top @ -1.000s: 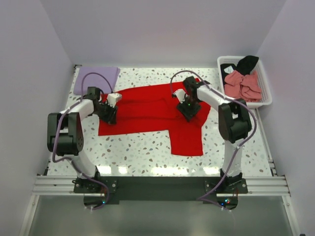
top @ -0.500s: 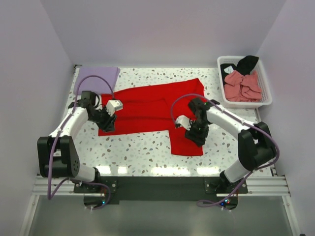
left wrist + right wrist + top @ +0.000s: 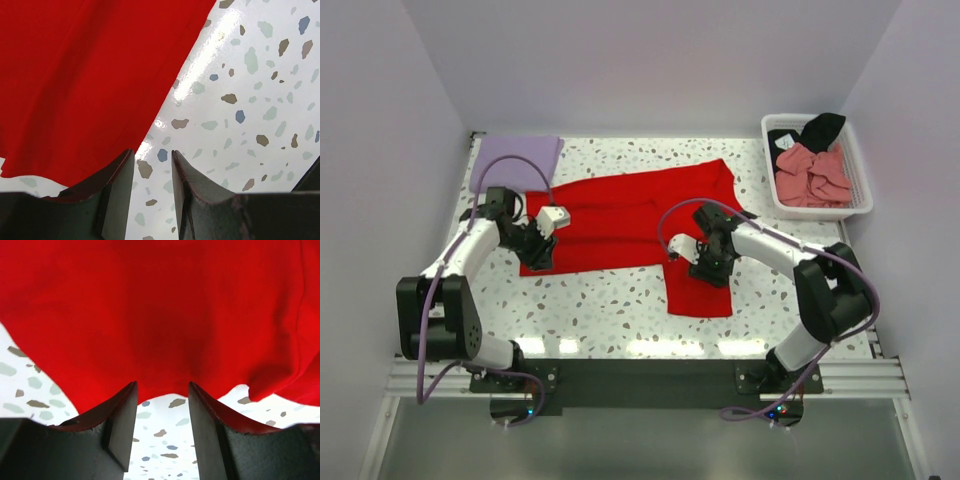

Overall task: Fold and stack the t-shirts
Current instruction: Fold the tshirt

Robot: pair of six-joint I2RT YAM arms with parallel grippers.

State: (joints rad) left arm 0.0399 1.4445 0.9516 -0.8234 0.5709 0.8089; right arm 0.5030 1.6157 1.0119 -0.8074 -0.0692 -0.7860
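Now, red t-shirt [image 3: 620, 215]: spread flat mid-table, long side running left to right, one flap reaching toward the near edge on the right.
lavender t-shirt [image 3: 516, 158]: folded, far-left corner, right beside the red one.
basket [image 3: 861, 207]: far right, with salmon-pink t-shirts [image 3: 815, 175] and a black t-shirt [image 3: 820, 128] heaped inside.
left gripper [image 3: 541, 252]: low at the red shirt's near-left corner, jaws partway apart, nothing between them.
right gripper [image 3: 711, 268]: low over the near flap, jaws partway apart, empty.
step, as judged: taking hold of the near hem on both sides for a fold.
doing it well: get one finger under the cloth edge, pinch the hem fully, and match both grips before lifting so the fold lands square.
wrist views only: bare table [image 3: 260, 100] shows between the left fingers [image 3: 117, 195], with the hem slanting just beside them. On the right, the hem lies right at the fingertips [image 3: 122, 415].
overhead only: whole layout, lavender shirt and basket.
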